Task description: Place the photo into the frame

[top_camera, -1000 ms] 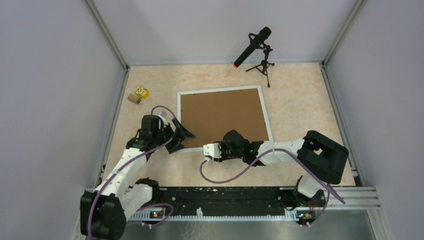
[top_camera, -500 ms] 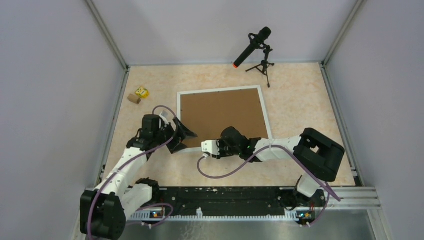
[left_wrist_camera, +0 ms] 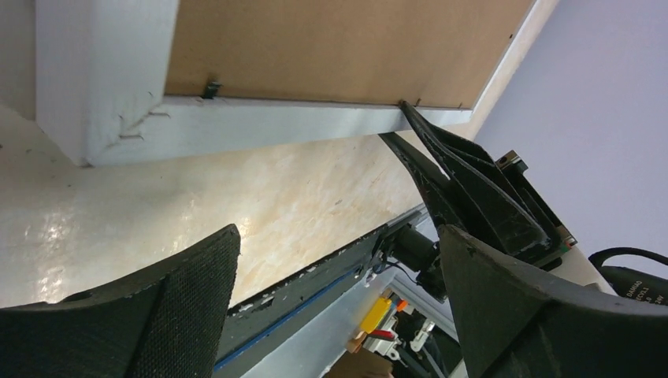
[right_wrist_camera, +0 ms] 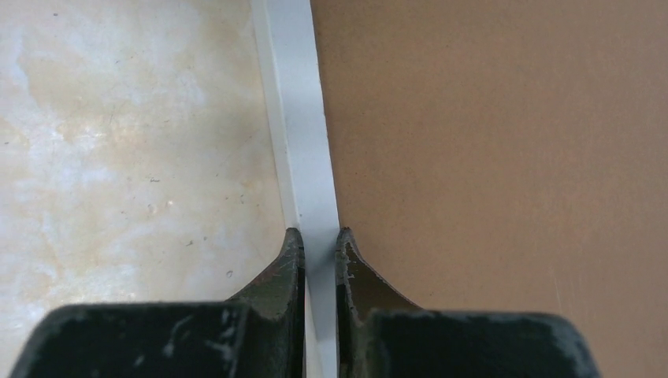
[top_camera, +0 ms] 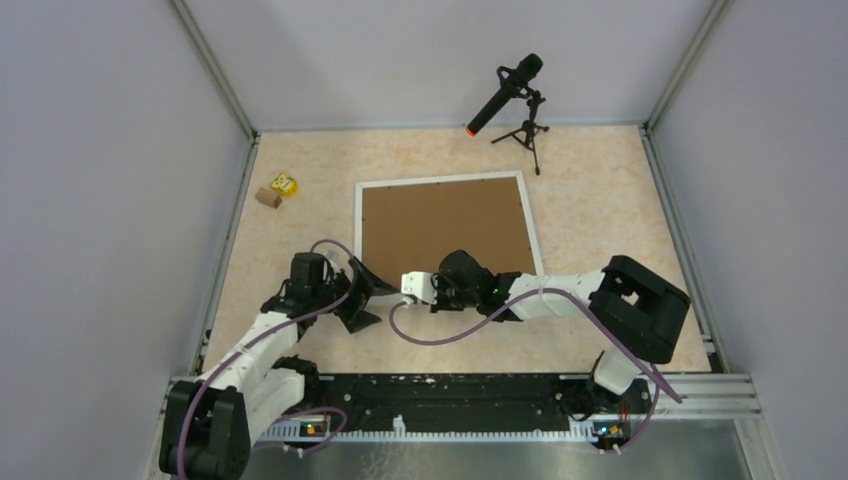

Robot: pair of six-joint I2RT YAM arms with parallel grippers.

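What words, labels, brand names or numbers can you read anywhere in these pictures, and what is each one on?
No text reads clearly in any view.
Pale lettering on the black arm housing, left wrist view: too small and blurred to read.
Dark markings on the small yellow block: too small to read.
Thin white picture frame and plain brown backing board: no print visible.

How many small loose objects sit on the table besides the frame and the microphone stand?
2: a yellow item and a brown block, side by side near the left wall, at the far end. More may be hidden from view.
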